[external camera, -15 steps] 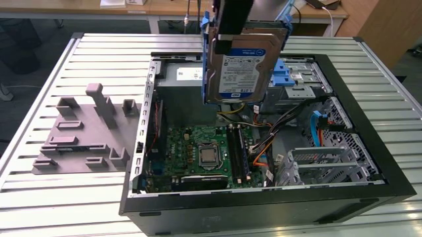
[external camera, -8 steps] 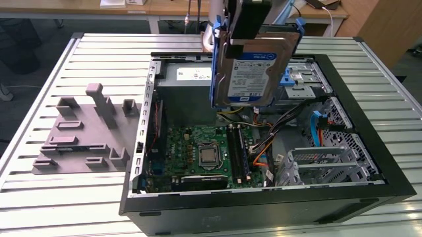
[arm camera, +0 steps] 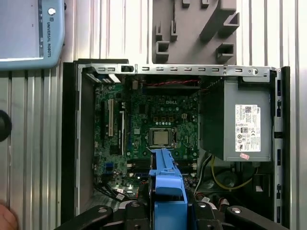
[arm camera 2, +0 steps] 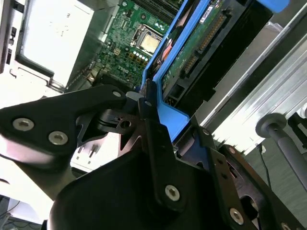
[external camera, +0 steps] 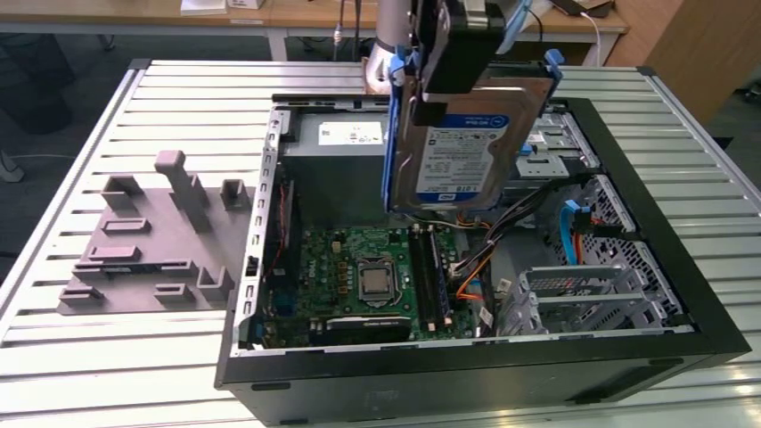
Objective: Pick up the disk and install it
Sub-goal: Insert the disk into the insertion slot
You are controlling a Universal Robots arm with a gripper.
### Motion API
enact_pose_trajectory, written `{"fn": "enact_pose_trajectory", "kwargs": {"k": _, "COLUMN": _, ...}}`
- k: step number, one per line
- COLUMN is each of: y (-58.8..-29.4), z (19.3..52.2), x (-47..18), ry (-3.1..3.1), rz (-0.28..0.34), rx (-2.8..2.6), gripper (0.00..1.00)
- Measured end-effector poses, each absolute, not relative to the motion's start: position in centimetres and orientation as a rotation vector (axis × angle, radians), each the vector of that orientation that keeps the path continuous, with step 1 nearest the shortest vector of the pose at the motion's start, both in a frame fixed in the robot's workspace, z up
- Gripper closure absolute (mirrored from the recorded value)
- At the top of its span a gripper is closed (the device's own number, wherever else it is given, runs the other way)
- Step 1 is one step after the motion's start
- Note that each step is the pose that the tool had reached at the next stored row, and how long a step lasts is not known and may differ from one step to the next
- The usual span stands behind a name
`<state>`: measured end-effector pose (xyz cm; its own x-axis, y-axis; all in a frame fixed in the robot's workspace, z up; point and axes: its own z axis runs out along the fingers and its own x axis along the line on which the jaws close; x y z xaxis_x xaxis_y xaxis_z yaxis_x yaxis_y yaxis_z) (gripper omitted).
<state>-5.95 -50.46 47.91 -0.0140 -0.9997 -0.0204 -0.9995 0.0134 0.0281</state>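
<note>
Black end effector (external camera: 450, 85) grips flat, blue-framed disk (external camera: 458, 152).

I saw the disk (external camera: 458, 147) held aloft and nearly upright, well off the surface, above the open computer case (external camera: 683, 294). Its silver face and blue-and-white label were turned toward the exterior view. A blue plastic frame ran along its long edges, and the second wrist view showed its green circuit-board underside.

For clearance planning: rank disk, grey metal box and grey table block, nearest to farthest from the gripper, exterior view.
1. Disk: held by the gripper.
2. Grey metal box: in the case, exterior view's left.
3. Grey block: on the table, farther left.
</note>
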Motion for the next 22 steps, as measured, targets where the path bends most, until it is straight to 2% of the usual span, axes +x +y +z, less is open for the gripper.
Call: {"fn": "enact_pose_trajectory", "kwargs": {"k": 22, "y": -53.7, "z": 47.4, "x": -3.0, "ry": -2.232, "rz": -0.054, "rx": 2.202, "gripper": 0.64}}
